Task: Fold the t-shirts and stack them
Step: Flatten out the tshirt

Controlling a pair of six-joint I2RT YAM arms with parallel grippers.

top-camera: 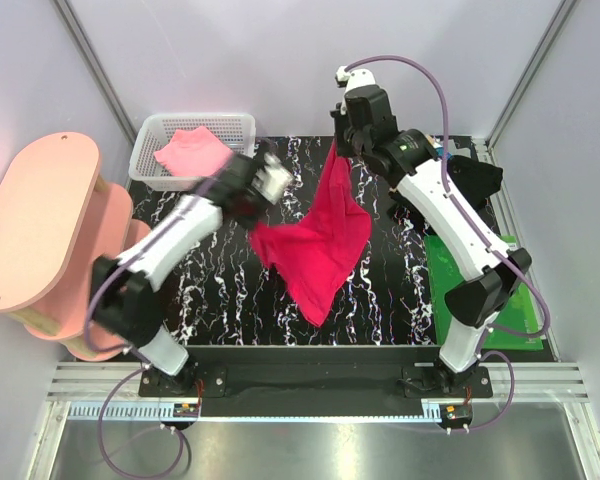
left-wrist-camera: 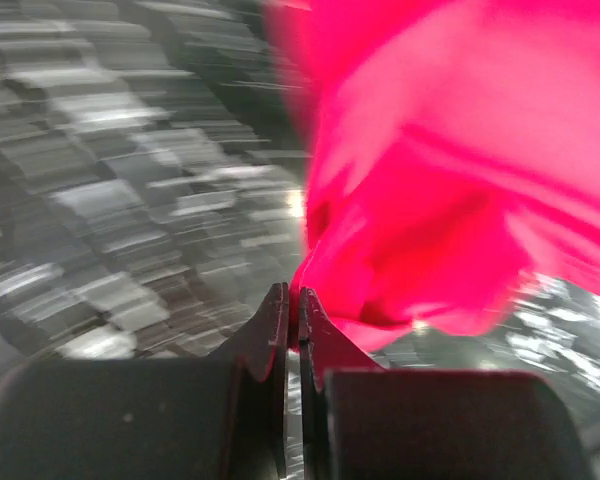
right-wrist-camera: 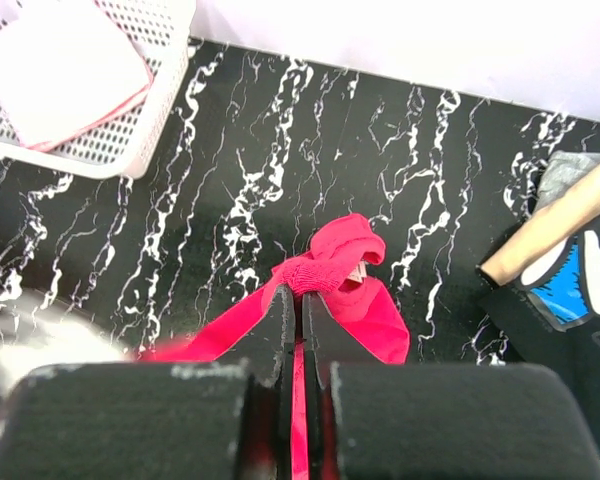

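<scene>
Black tabletop [top-camera: 215, 290], veined white like marble, fills my feed. Right of the white mesh basket [top-camera: 145, 170], the crimson t-shirt [top-camera: 320, 245] hangs as a limp, creased sheet of soft cloth strung between both arms. My right gripper [right-wrist-camera: 295, 295], farther from the basket, pinches tight on a ribbed edge at the top. My left gripper [left-wrist-camera: 292, 300], nearer the basket, clamps a lower corner, fingers closed on the fabric. A paler pink shirt [top-camera: 192, 152] lies folded inside the basket.

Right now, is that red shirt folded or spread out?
Neither, it is unfolded. The red shirt hangs crumpled, one part pinched in the left claw, another in the right claw.
</scene>
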